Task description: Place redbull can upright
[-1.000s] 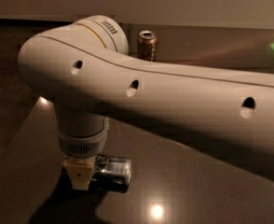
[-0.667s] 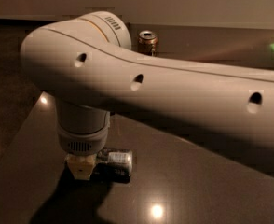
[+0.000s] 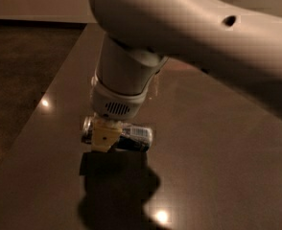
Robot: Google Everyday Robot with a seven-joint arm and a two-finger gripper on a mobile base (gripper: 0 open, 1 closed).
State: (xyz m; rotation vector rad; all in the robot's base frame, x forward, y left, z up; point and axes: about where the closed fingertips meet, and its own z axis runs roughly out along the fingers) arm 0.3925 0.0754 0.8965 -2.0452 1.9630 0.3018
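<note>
- Gripper [image 3: 104, 137] sits low over the table [image 3: 217, 152], pointing down at a slant, with a yellowish finger [image 3: 102, 140] clamped across the redbull can [image 3: 134, 137], so it's got hold of it.
- Redbull can is lying sideways in that grip, silver end poking out left, and it looks to be just off the surface.
- Dark shadow [image 3: 114, 186] is right underneath it.
- Fat white arm [image 3: 189, 23] comes in from the upper right and fills the top.
- Darker floor [image 3: 21, 66] is off to the left of the table edge.
</note>
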